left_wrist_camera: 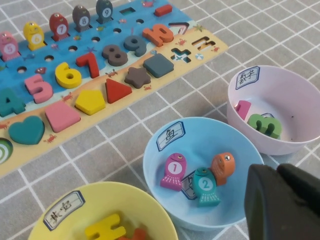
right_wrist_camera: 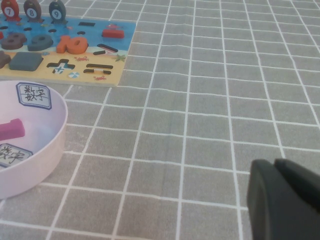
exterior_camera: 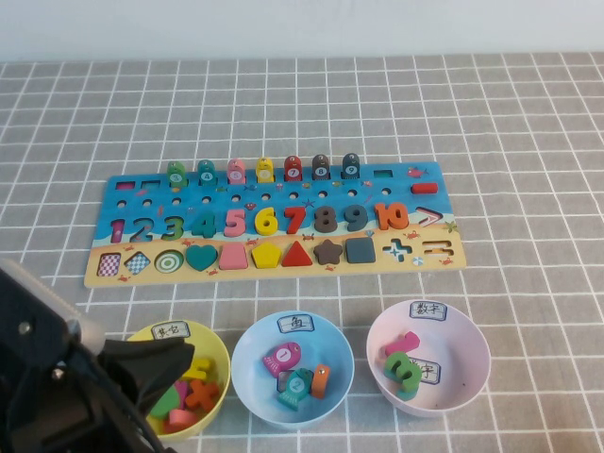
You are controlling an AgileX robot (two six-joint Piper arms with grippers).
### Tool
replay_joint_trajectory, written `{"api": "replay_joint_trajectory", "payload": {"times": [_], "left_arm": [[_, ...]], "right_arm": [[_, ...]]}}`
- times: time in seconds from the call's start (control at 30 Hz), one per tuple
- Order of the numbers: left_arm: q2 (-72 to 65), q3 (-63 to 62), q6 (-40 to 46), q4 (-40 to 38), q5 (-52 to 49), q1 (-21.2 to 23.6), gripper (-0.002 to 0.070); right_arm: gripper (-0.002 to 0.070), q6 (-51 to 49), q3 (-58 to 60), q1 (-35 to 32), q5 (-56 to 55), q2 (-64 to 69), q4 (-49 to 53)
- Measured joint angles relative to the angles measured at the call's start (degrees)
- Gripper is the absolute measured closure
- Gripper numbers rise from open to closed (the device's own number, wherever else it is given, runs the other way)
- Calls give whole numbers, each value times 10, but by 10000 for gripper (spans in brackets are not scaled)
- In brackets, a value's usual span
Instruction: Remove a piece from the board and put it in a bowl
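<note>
The board lies across the middle of the table; it also shows in the left wrist view and the right wrist view. A green "3" sits in its numeral row between the 2 and the 4. The pink bowl stands front right and holds a bright-green 3-shaped piece beside a pink piece. My left gripper is shut and empty, raised at the front left by the yellow bowl. My right gripper is shut and empty over bare cloth, to the right of the pink bowl.
A light-blue bowl with fish pieces stands front centre. A yellow bowl with several coloured pieces stands front left. Fish pegs stand along the board's far edge. Grey checked cloth covers the table, bare to the right.
</note>
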State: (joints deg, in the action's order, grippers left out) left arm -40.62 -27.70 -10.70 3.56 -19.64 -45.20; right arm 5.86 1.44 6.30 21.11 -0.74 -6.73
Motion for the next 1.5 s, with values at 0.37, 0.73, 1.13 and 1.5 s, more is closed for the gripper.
{"api": "replay_joint_trajectory", "payload": {"times": [0.37, 0.73, 1.13, 1.5], "left_arm": [[10, 30, 1, 45, 83, 1, 677], [243, 190, 78, 13, 265, 230, 677], [410, 290, 85, -6, 241, 388, 678], [412, 291, 102, -7, 33, 387, 678]], "right_arm": [[694, 0, 0, 0, 0, 0, 0], [694, 0, 0, 0, 0, 0, 0], [694, 0, 0, 0, 0, 0, 0], [694, 0, 0, 0, 0, 0, 0]]}}
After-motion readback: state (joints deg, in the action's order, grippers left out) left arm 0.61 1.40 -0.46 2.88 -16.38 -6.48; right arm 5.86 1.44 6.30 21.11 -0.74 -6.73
